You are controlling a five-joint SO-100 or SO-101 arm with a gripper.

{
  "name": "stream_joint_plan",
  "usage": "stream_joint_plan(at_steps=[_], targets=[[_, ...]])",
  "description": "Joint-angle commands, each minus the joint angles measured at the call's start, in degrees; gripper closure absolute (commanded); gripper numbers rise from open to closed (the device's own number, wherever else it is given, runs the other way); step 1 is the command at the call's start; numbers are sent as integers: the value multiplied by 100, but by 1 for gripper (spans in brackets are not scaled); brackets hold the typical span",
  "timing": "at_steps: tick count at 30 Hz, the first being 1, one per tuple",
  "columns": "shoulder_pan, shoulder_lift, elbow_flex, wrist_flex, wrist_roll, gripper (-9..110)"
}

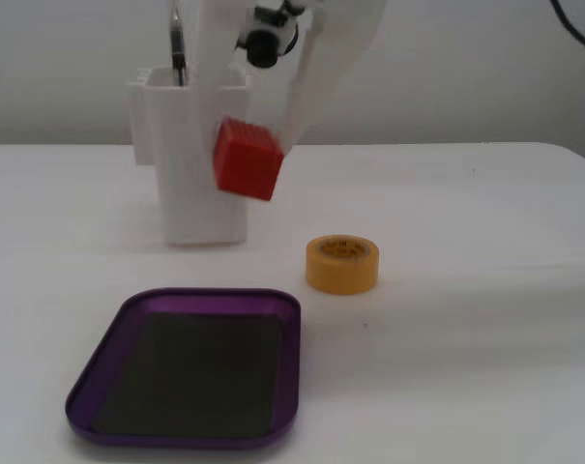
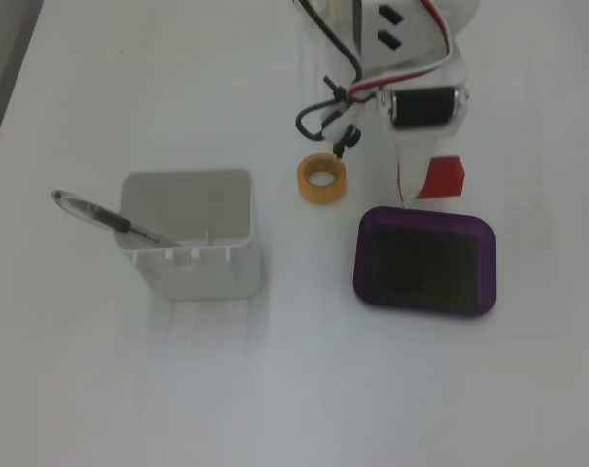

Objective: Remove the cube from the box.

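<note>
I see the hand (image 1: 263,159) clamped on the cube (image 1: 246,159), holding it tilted in the air, clear of the box (image 1: 288,333). In a fixed view the box lies empty on the bench (image 1: 466,290), with the tape (image 1: 341,263) just beyond its far right corner.

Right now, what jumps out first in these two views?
The red cube hangs in the air, clamped in the white gripper, well above the table in front of the tall white container. Below it the purple box lies empty, its dark inside bare. A yellow tape roll sits on the table just beyond the box's far right corner, and a pen leans in the container.
</note>
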State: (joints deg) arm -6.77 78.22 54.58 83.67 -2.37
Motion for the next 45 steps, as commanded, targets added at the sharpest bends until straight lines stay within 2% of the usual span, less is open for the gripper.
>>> stream_joint_plan(at_steps=[1,7,10,15,24,36,41,45], targets=[[35,967,53,422,9,102],[44,2065,2083,281,-70,102],[220,2786,3401,-492,-176,102],[1011,3832,5599,-1907,-905,102],[2127,4931,8183,-3208,-1775,102],[2092,5168,9211,-4377,-1723,102],[2083,5229,9114,-4280,-1705,102],[1538,5256,8947,-3516,-1151,102]])
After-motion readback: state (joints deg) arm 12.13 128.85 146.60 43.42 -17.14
